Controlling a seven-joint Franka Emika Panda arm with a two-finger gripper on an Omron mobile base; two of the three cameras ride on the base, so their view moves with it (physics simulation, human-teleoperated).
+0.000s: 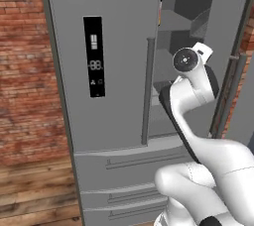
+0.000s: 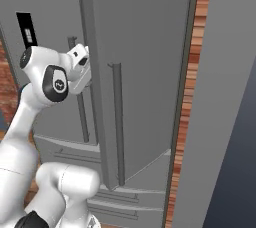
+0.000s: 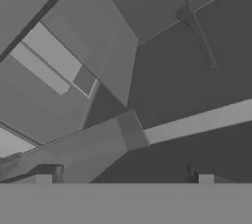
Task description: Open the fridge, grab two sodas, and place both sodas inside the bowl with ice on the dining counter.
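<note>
The fridge [image 1: 114, 71] stands tall and grey against a red brick wall [image 1: 25, 61], above a wooden plank floor [image 1: 34, 190]. In the left base view its left door is shut and carries a black display panel [image 1: 94, 56] toward 10 o'clock of the frame, with a vertical bar handle [image 1: 148, 91] along that door's right edge. The right door [image 2: 145, 72] is swung open; in the right base view it takes up the middle of the picture, seen from outside, with its own bar handle [image 2: 118, 122] running from centre down toward 6 o'clock. Drawers [image 1: 124, 180] lie across the bottom of the fridge, at 6 o'clock in the left base view.

Through the opening, at 1 o'clock in the left base view, grey shelves [image 1: 178, 27] of the fridge interior show, and a thin orange sliver [image 1: 159, 18] sits at the edge of the shut door; what it is cannot be told.

The white arm [image 1: 198, 145] rises from 5 o'clock in the left base view and bends up so that its wrist sits at the mouth of the open compartment. In the hand view the pincer [image 3: 123, 171] points into the grey interior, its two dark tips [image 3: 44, 173] standing wide apart near the 6 o'clock edge with nothing between them. Slanted grey shelf edges and panels lie ahead of it.
</note>
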